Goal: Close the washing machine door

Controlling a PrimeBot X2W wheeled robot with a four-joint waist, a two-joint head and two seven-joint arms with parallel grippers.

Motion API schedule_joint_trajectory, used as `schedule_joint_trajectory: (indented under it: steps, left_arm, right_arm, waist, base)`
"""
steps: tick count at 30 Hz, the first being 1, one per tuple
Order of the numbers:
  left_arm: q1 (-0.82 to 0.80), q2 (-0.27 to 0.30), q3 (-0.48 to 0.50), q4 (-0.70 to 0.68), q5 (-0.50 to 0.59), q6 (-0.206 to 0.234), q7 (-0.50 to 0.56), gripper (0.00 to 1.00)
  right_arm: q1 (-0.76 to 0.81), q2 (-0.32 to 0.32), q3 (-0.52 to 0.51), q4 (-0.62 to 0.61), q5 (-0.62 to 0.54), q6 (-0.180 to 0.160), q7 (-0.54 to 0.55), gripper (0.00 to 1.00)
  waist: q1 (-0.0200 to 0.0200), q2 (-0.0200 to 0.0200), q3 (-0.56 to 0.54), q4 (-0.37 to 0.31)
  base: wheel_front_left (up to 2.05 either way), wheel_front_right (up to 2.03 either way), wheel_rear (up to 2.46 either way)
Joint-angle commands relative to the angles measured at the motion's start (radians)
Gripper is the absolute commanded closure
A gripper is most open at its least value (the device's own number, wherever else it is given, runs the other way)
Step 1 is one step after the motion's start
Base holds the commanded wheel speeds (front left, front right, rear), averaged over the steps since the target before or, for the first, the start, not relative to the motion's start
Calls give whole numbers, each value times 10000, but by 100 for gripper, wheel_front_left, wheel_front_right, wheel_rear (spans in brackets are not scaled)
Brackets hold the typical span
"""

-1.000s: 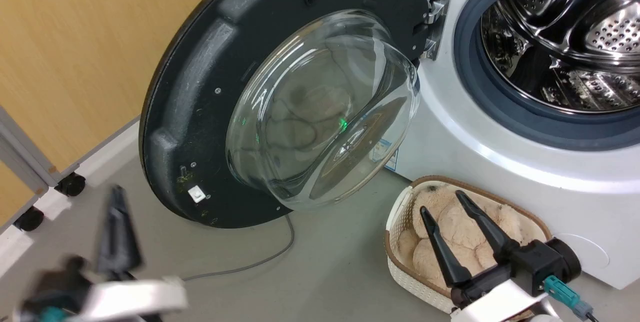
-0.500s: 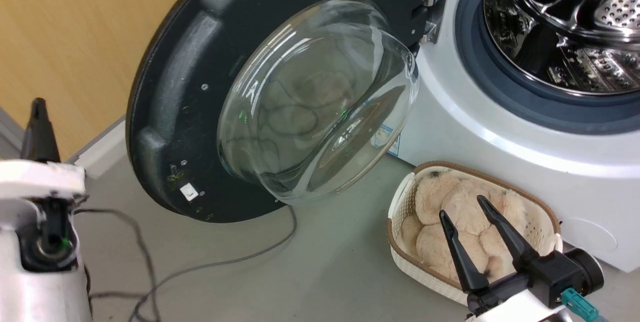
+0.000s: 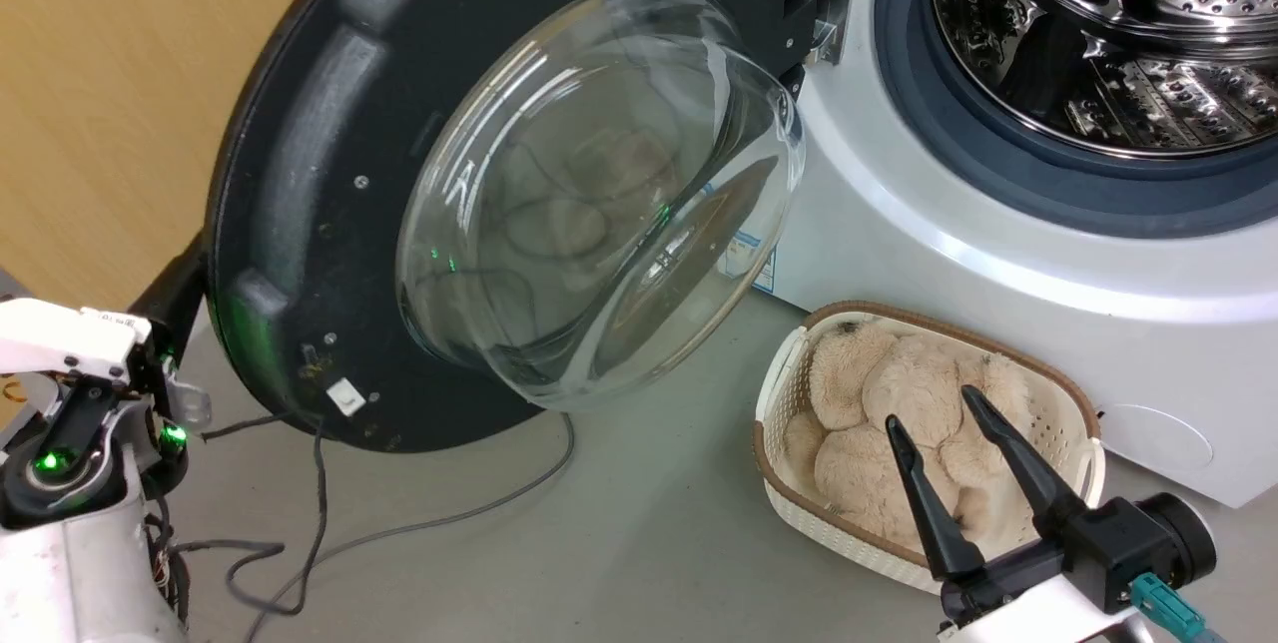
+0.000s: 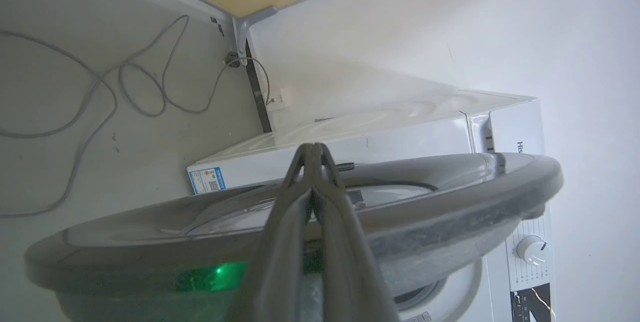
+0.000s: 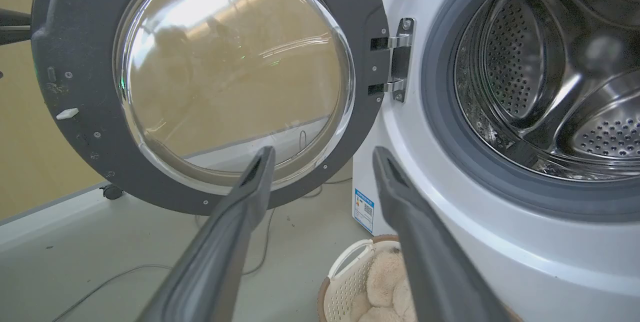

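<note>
The washing machine door (image 3: 300, 174) stands swung open to the left, its matte inner side and clear glass bowl (image 3: 599, 194) facing me. The white washing machine (image 3: 949, 254) shows its steel drum (image 3: 1098, 24) inside a grey rubber ring. My left gripper (image 3: 185, 279) reaches behind the door's left edge, where its tips are hidden. In the left wrist view it (image 4: 312, 148) is shut on nothing, fingers lying across the door's glossy outer rim (image 4: 450, 187). My right gripper (image 3: 929, 408) hangs open over the basket, apart from the door (image 5: 75, 87).
A white woven basket (image 3: 789, 363) of beige plush toys stands on the floor against the machine's front. Grey cables (image 3: 449, 523) trail across the floor under the door. A yellow wall (image 3: 100, 74) stands close behind the door.
The head camera has shifted. My left arm has come up from the lower left to the door's left edge, its fingers now behind the rim. The right gripper has stayed open over the basket.
</note>
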Motion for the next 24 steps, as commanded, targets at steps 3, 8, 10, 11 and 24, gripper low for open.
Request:
schedule_joint_trajectory:
  steps: [3, 8, 10, 11, 24]
  left_arm:
    - [525, -57, -156, -367, -426, -79, 986, 100]
    - [1303, -163, -439, -1099, -741, -60, 2055, 100]
    - [1642, -283, -585, -1513, -905, -28, 2485, 100]
    - [1823, -355, -675, -1750, -993, -5, 2706, 100]
    - [3863, -1095, -2352, -4345, -1977, 698, 3502, 100]
  right_arm:
    - [-26, 25, -82, -40, -78, 8, -44, 0]
    - [-17, 133, -187, -16, -87, 8, -44, 0]
    - [12, 180, -249, -1, -99, 8, -44, 0]
    - [31, 199, -289, 1, -102, 8, -44, 0]
    - [223, 396, -423, 26, -148, 8, -44, 0]
  waist:
    - [-1, 0, -58, -110]
    - [-1, 0, -229, -321]
    - [-1, 0, -324, -432]
    - [-1, 0, -372, -494]
    - [-1, 0, -685, -1825]
  base:
    - [0, 0, 0]
    - [0, 0, 0]
    - [0, 0, 0]
    - [0, 0, 0]
    - [0, 0, 0]
